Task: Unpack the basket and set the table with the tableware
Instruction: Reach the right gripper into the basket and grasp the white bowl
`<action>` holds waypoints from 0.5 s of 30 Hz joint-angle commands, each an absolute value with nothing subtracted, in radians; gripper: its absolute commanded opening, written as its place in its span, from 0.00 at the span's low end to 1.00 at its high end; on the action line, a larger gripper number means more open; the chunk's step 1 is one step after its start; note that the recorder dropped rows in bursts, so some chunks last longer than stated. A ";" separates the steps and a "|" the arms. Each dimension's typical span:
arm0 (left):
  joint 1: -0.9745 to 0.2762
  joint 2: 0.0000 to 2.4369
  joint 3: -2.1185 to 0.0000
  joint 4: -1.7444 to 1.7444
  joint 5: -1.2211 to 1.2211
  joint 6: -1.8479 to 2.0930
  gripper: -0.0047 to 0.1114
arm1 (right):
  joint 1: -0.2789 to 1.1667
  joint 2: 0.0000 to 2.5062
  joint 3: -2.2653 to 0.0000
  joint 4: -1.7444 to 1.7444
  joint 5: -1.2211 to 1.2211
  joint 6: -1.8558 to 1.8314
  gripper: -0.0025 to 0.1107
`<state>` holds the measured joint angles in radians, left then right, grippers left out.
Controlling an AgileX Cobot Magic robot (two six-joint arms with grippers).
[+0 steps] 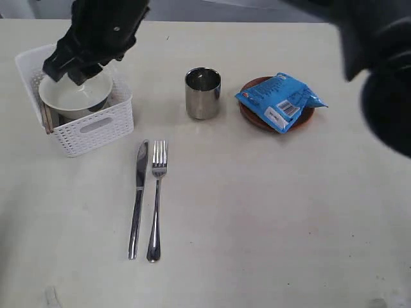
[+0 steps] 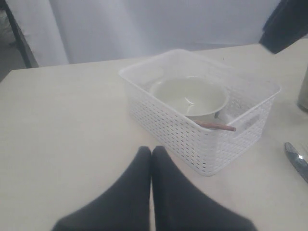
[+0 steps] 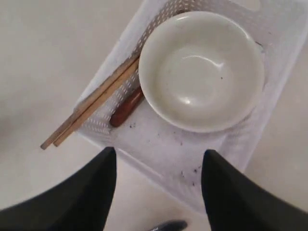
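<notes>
My left jaws are clenched, the two dark fingers (image 2: 130, 192) pressed together with nothing between them, well above the desk (image 2: 62, 125) and short of the white basket (image 2: 192, 139). My right jaws are released, fingers (image 3: 77, 192) half open, looking straight down into that basket. The pale bowl (image 3: 202, 70) sits upright inside it. The wooden chopsticks (image 3: 91, 108) lean beside the bowl, their ends poking out past the rim. The dark red spoon (image 3: 126, 107) lies just beside them, one end hidden under the bowl. Out on the desk, the knife (image 1: 137, 199) and fork (image 1: 156, 199) lie side by side near the basket. The steel cup (image 1: 203, 94) stands upright, and beside it a blue packet (image 1: 280, 99) rests on the brown-red plate (image 1: 255, 122).
</notes>
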<state>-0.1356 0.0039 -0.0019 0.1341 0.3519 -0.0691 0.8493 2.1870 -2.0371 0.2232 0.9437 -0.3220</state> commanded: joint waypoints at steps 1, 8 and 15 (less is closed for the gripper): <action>-0.139 0.000 0.000 0.134 0.343 -0.068 0.04 | 0.889 2.342 -2.262 0.134 1.026 -0.319 0.48; -0.139 0.000 0.000 0.134 0.343 -0.068 0.04 | 0.899 2.512 -2.408 0.095 1.053 -0.324 0.48; -0.139 0.000 0.000 0.134 0.343 -0.068 0.04 | 0.909 2.564 -2.408 0.093 0.987 -0.385 0.48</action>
<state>-0.1356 0.0039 -0.0019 0.1341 0.3519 -0.0691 0.9032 2.5527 -2.4007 0.1069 1.0166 -0.3638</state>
